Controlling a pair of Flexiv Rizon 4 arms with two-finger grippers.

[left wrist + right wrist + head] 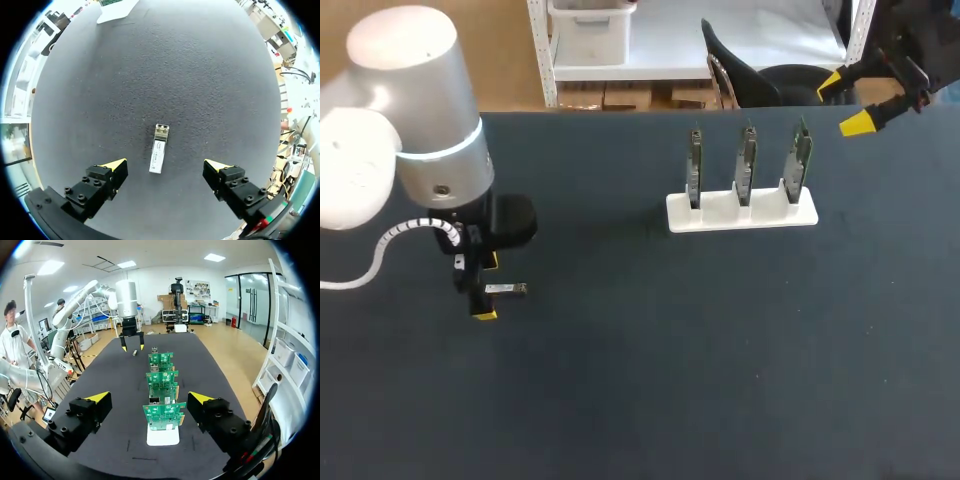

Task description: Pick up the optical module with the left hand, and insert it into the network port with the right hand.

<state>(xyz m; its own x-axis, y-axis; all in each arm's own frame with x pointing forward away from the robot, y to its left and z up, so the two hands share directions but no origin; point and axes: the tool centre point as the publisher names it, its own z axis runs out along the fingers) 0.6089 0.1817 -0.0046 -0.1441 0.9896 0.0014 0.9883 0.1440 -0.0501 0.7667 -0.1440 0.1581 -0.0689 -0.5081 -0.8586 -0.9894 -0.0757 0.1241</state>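
Zero steps done: left pincer (165, 167) wide open, optical module (158, 150) lies betw. its fingers, ungripped; right pincer (149, 399) open, empty, port boards (163, 413) ahead.

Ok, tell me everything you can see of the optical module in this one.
The optical module is a small, slim, silvery bar, metal by the look, with a white label along its top face and a twin-socket end pointing away from the left gripper. It lies flat on the dark table, midway between that gripper's open fingers, which stand clear of it on both sides. Only the table touches it.
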